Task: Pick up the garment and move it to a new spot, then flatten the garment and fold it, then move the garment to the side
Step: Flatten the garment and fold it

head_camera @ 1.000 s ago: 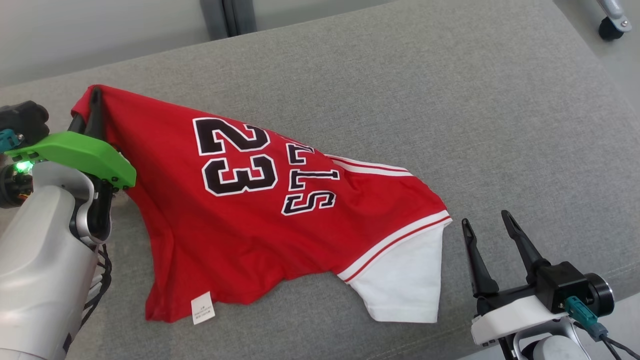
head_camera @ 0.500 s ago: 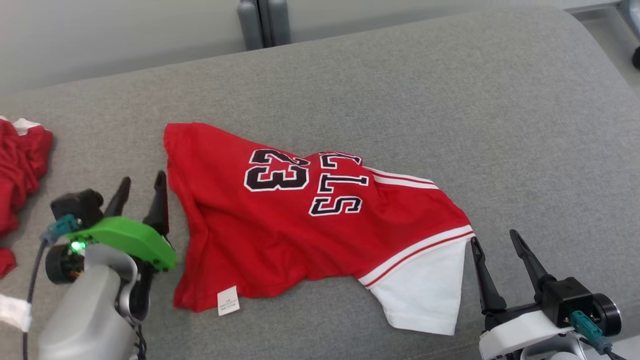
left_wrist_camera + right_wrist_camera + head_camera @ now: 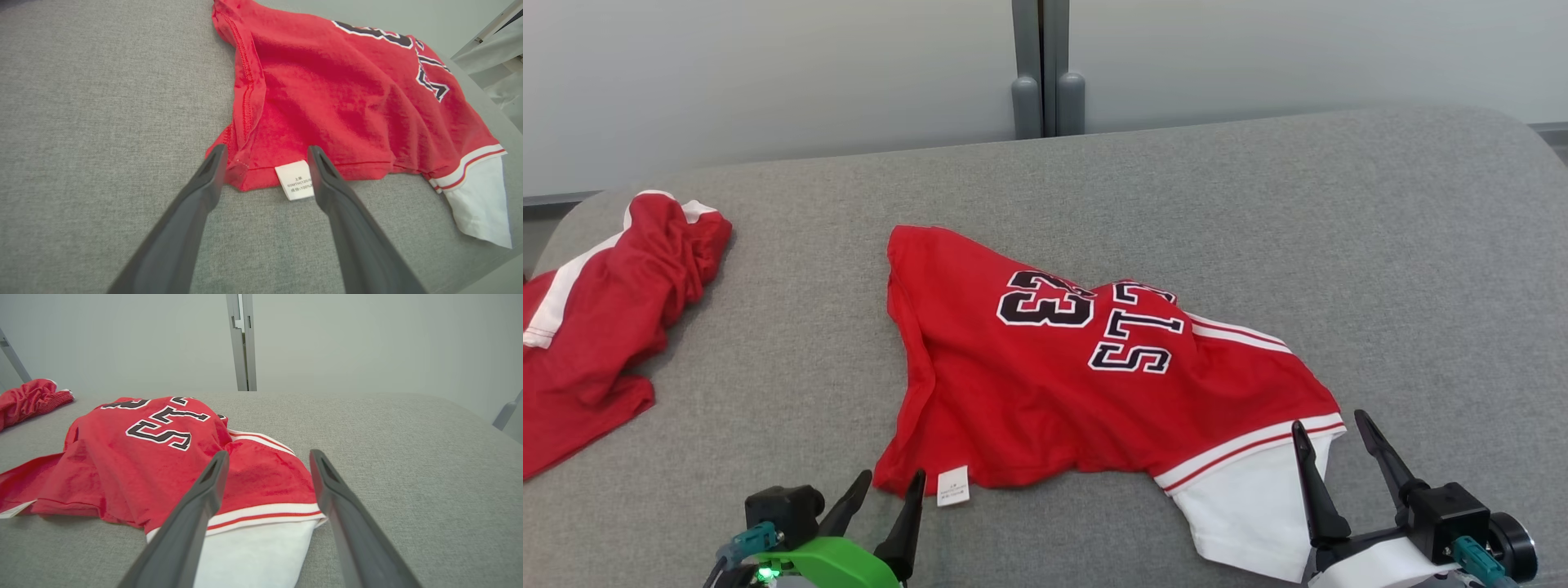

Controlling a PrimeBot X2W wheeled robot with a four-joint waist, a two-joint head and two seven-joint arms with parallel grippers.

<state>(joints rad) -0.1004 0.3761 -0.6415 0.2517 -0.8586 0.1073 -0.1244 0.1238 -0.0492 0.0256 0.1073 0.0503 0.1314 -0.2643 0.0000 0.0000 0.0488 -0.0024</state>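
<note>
Two grippers were open and empty. The left gripper (image 3: 893,475) sat just short of the shirt's (image 3: 1045,384) near corner. In the left wrist view its fingers straddled that corner and the white label (image 3: 297,179), apart from the cloth or barely at it. The right gripper (image 3: 1329,420) hung over the white sleeve (image 3: 1250,514), with its jaws spread on either side of the striped cuff.

The shirt lay about mid-cushion (image 3: 1258,220), rumpled. Its left edge was rolled under, a hump rose beneath the lettering, and the hem was wavy. Nothing was flat or folded.

Whether this was its new spot could not be told. I judged the work to be early: flattening looked like the step in hand, with both grippers set to pinch corners. Folding and the move aside remained. Another red garment (image 3: 605,310) lay bunched well to the left.
</note>
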